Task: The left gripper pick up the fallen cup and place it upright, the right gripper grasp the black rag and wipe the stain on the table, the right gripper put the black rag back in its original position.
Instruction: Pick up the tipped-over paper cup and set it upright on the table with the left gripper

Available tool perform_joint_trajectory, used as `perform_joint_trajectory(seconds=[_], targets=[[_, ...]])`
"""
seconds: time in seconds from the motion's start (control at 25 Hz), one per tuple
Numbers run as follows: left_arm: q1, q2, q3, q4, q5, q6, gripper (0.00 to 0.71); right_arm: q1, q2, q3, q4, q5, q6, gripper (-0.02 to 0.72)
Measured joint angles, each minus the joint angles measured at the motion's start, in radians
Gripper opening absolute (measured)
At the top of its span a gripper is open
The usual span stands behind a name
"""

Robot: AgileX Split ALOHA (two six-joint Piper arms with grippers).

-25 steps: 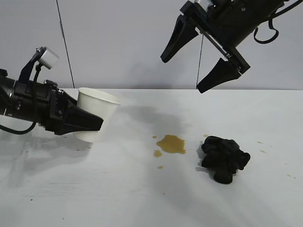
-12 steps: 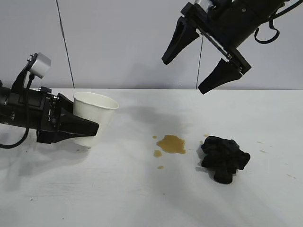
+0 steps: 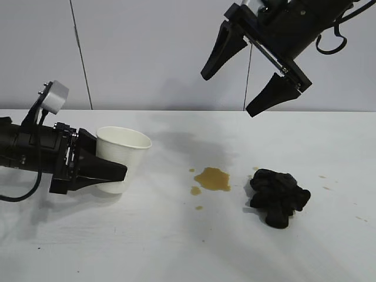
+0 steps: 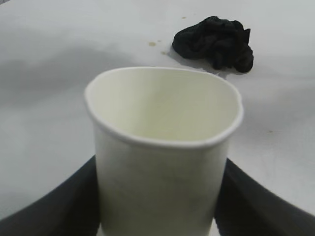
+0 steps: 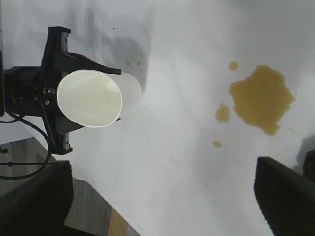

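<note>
Here one cup (image 3: 123,154) is clamped in the left tool (image 3: 104,170); the right tool (image 3: 232,91) gapes above one stain (image 3: 212,178).

White cup (image 4: 162,162) held upright between two black fingers (image 4: 256,201), rim slightly squeezed. Black rag (image 4: 214,42) lies on the table (image 4: 59,59) beyond

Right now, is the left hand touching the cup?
Touching. In the left wrist view both fingers press the cup walls, no gap; the exterior view shows the left hand clamped around it.
</note>
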Motion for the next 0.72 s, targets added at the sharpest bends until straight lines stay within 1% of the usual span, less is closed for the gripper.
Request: perform_joint_trajectory(seconds=[0.32, 0.72], targets=[[0.0, 0.002, -0.027, -0.003, 0.009, 0.027, 0.425, 0.0, 0.0, 0.0, 0.0, 0.0, 0.0, 0.694], [0.0, 0.049, -0.041, -0.003, 0.009, 0.054, 0.425, 0.0, 0.0, 0.0, 0.0, 0.0, 0.001, 0.694]])
